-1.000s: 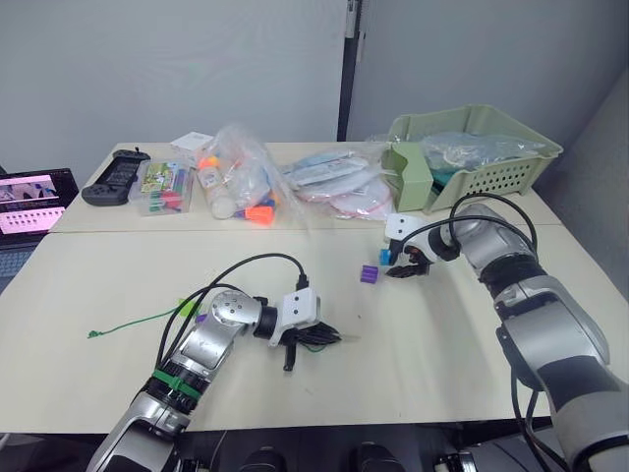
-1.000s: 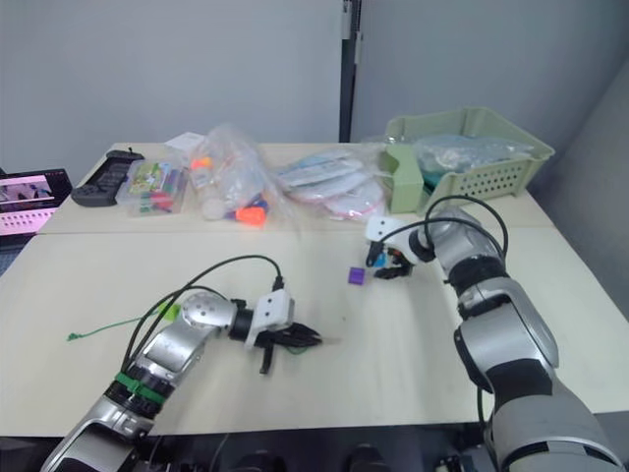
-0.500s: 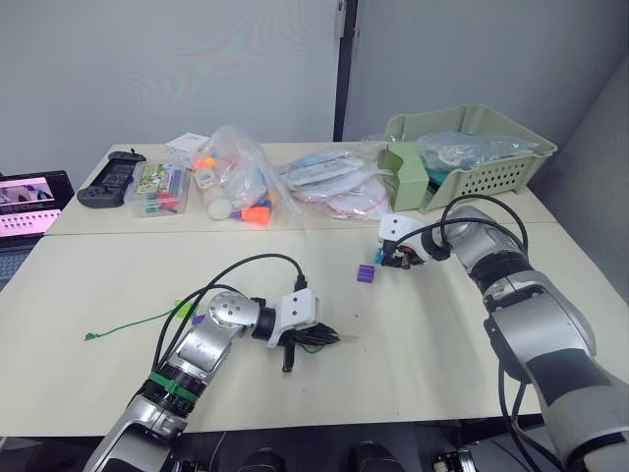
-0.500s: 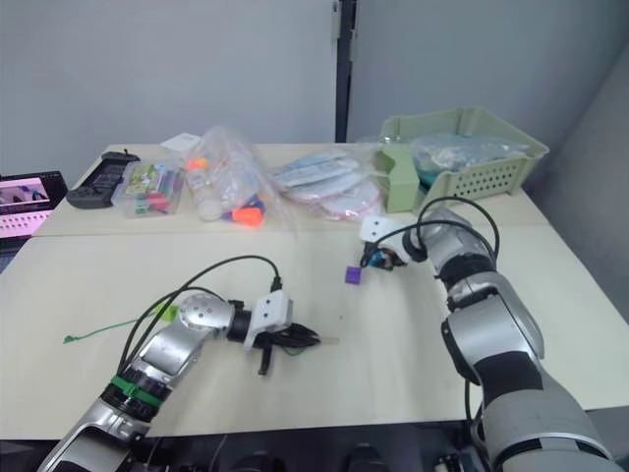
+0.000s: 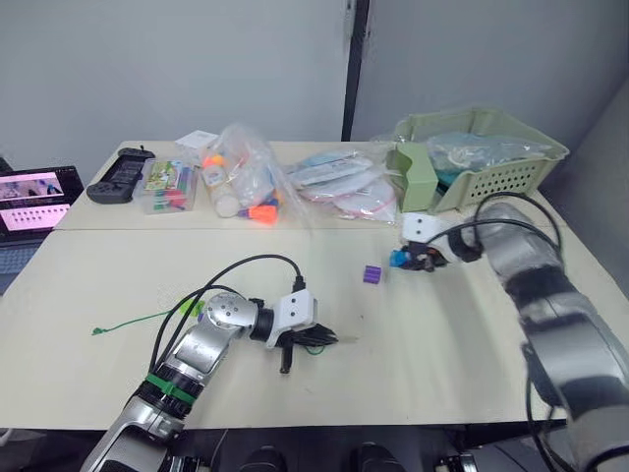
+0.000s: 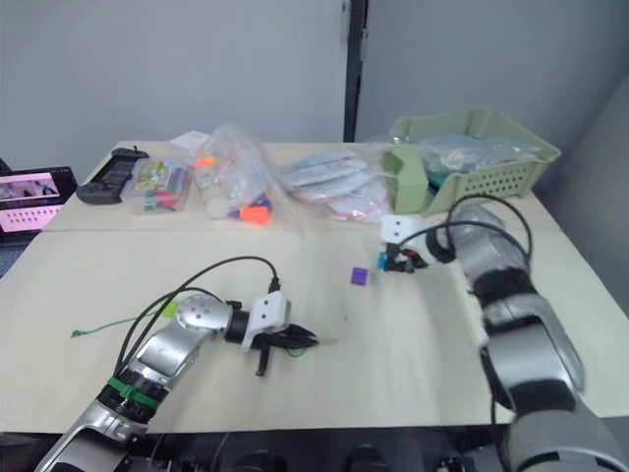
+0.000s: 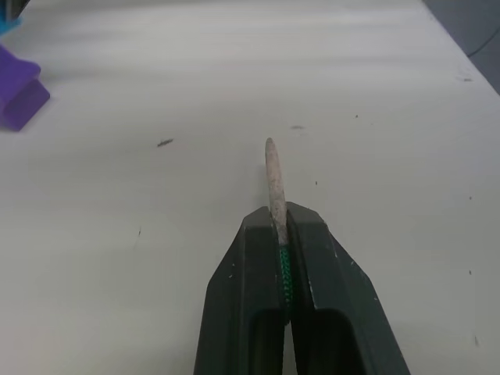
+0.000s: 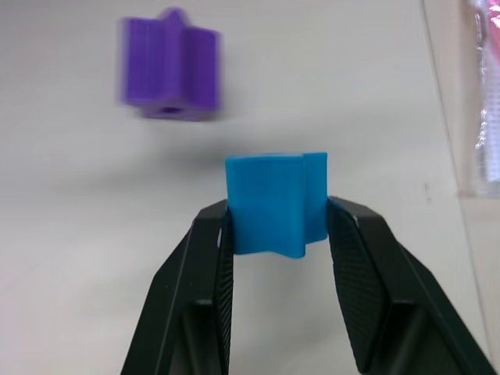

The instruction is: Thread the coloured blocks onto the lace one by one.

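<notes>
Pinching the thin green lace (image 7: 283,266) just behind its pale stiff tip, the left gripper (image 7: 275,230) waits; the right gripper (image 8: 278,226) clamps a small blue plastic block (image 8: 275,203) beside a purple block (image 8: 170,69). Apparently two blocks are threaded already.

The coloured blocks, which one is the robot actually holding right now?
The blue block, clamped between the right gripper fingers. The purple block lies free on the table just beside it, untouched.
</notes>
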Motion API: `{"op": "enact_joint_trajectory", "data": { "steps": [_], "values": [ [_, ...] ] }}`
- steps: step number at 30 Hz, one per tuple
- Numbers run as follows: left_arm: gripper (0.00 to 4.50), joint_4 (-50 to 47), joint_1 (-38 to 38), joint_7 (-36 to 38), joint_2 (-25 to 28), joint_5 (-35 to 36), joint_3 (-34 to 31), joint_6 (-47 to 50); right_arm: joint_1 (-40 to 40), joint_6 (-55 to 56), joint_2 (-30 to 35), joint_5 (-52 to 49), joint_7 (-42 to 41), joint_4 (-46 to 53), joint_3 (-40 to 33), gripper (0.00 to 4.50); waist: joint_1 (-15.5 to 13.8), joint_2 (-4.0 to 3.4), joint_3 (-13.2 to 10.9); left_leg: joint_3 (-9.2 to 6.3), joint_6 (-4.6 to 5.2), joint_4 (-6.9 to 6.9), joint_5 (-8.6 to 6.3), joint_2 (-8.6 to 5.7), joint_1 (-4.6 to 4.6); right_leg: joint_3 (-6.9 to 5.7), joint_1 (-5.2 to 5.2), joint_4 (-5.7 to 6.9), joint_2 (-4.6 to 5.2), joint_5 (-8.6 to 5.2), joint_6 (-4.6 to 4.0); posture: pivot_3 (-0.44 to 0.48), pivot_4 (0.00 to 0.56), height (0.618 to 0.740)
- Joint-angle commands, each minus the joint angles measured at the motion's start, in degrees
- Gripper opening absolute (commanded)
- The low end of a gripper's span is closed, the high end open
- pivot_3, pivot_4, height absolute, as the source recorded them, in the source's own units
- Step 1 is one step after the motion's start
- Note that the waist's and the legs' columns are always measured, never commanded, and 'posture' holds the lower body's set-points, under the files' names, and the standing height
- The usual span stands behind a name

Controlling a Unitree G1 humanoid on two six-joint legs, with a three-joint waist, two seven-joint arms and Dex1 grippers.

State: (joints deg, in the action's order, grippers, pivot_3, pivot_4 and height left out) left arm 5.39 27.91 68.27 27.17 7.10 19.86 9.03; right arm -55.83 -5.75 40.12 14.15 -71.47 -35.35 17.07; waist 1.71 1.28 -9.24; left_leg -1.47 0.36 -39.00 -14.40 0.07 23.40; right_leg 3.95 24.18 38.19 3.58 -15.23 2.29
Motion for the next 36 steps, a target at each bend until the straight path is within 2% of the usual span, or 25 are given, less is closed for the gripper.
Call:
{"op": "enact_joint_trajectory", "data": {
  "steps": [1, 2, 4, 8, 10, 18, 26, 33, 35, 36],
  "values": [
    [0.0, -1.32, 0.39, 0.22, 0.03, 1.08, -0.91, -0.12, 7.46, -14.28, 5.24, -4.02, -4.15, 26.28, -4.36, 1.24, -0.28, -0.01, 0.0, -0.01, 0.0, 0.0, 0.0, 0.0, 0.03, -0.01, 0.04, -0.02, -0.01, 0.0, 0.0, 0.0, 0.15, 0.74],
    [0.0, -1.07, 0.5, 0.21, -0.01, 1.08, -0.93, -0.1, 11.97, -20.49, 6.92, -5.68, -5.42, 36.9, -5.21, 1.24, -0.16, -0.02, 0.01, 0.02, 0.01, -0.01, -0.01, 0.02, 0.0, 0.03, 0.04, -0.06, -0.03, 0.0, 0.0, 0.0, 0.15, 0.74],
    [0.0, -0.65, 0.73, 0.23, -0.1, 1.06, -0.99, -0.1, 17.52, -30.14, 8.46, -8.26, -6.42, 51.25, -5.75, 1.24, -0.6, -0.04, 0.01, -0.04, 0.01, 0.01, 0.0, 0.02, 0.01, 0.0, 0.03, -0.05, -0.04, 0.0, 0.0, 0.0, 0.15, 0.74],
    [0.0, -0.1, 1.15, 0.26, -0.35, 0.96, -1.01, -0.2, 22.18, -43.67, 7.47, -10.73, -3.44, 66.64, -2.8, 1.24, -0.57, -0.04, 0.01, -0.04, 0.02, -0.11, -0.01, 0.08, -0.12, 0.03, -0.08, 0.0, -0.13, 0.0, 0.0, 0.0, 0.15, 0.74],
    [0.0, -0.32, 1.34, 0.26, -0.56, 0.99, -0.95, 0.04, 23.48, -48.66, 5.27, -11.2, -0.47, 70.4, 0.36, 1.24, -0.78, -0.03, 0.01, -0.04, 0.04, -0.18, 0.06, 0.05, -0.14, 0.02, -0.16, -0.03, -0.12, 0.0, 0.0, 0.0, 0.15, 0.74],
    [0.0, -2.75, 0.95, 0.73, 1.05, 0.85, -1.29, 0.84, 24.39, -47.83, 6.37, -7.97, 6.94, 63.89, 10.37, 1.24, -1.0, -0.03, 0.0, -0.05, 0.05, -0.3, 0.13, -0.04, -0.12, 0.0, -0.22, -0.07, -0.07, 0.02, 0.05, 0.0, 0.15, 0.74],
    [0.0, -6.54, -0.22, -0.15, 3.26, 1.25, -2.15, 3.28, 23.04, -47.09, 7.67, -8.59, 7.2, 62.08, 12.58, 1.24, -0.87, -0.02, 0.0, -0.06, 0.05, -0.29, 0.13, -0.01, -0.19, -0.02, -0.29, -0.08, -0.1, 0.02, 0.05, 0.0, 0.15, 0.74],
    [0.0, -9.14, -1.54, -1.04, 3.43, 1.67, -2.26, 5.3, 22.64, -47.18, 6.3, -9.24, 7.7, 61.07, 13.32, 1.24, -0.87, -0.01, -0.01, -0.09, 0.05, -0.29, 0.13, 0.01, -0.5, -0.06, -0.69, -0.17, -0.1, 0.02, 0.06, 0.0, 0.15, 0.74],
    [0.0, -9.51, -1.74, -1.12, 3.58, 1.78, -2.34, 5.65, 22.32, -47.35, 5.61, -9.48, 8.6, 61.25, 12.07, 2.28, -0.86, 0.0, -0.01, -0.1, 0.06, -0.28, 0.12, 0.03, -0.69, -0.09, -0.94, -0.24, -0.12, 0.01, 0.07, 0.0, 0.15, 0.74],
    [0.0, -9.7, -1.82, -1.15, 3.7, 1.91, -2.37, 5.84, 21.87, -47.96, 5.48, -9.93, 8.7, 61.86, 11.15, 2.58, -0.84, 0.0, -0.02, -0.09, 0.06, -0.28, 0.12, 0.04, -0.73, -0.1, -0.99, -0.27, -0.12, 0.0, 0.08, 0.0, 0.15, 0.74]
  ]
}}
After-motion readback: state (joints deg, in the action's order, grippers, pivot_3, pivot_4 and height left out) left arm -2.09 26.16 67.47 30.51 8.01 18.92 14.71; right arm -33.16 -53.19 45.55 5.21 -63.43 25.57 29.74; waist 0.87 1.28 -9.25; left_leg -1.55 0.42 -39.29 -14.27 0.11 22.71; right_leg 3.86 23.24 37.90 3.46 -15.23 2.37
